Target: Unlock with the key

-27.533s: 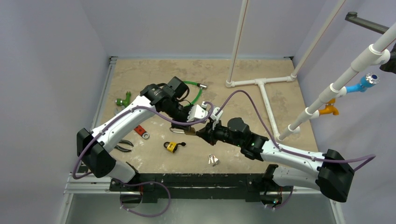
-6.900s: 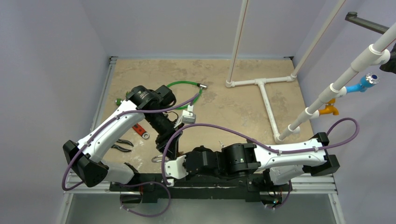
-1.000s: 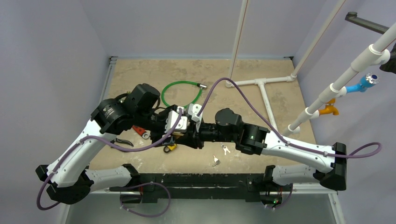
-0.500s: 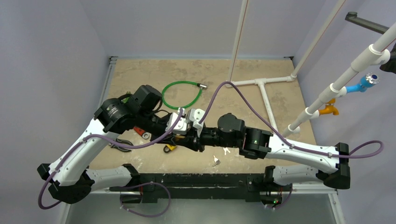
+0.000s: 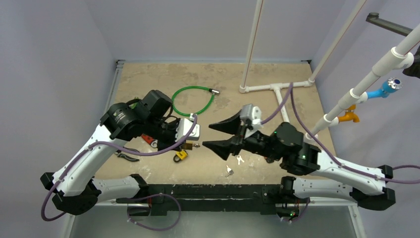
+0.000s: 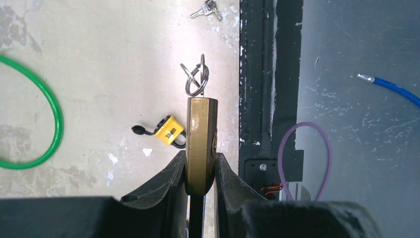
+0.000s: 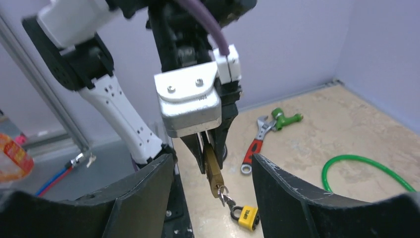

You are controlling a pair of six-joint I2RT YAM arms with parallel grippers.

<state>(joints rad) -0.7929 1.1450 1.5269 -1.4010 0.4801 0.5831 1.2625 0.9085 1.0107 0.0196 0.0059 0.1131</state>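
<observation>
Tabletop [image 5: 148, 79] | brass padlock [image 6: 201, 134] clenched between left jaws, key ring [image 6: 196, 79] hanging | right jaws released, apart

1. Left wrist view, just left of centre: the yellow padlock [image 6: 171, 133] carries a short dark marking on its face (a few characters, tilted and small). It cannot be read with any certainty.
2. Right wrist view, bottom centre: the yellow padlock [image 7: 246, 216] shows dark lettering across its body, too blurred to make out a single letter.
3. Top view, lower centre-left: the yellow padlock [image 5: 181, 155] is too small for its print to show.
4. No text, number or brand can be read in any view.
</observation>
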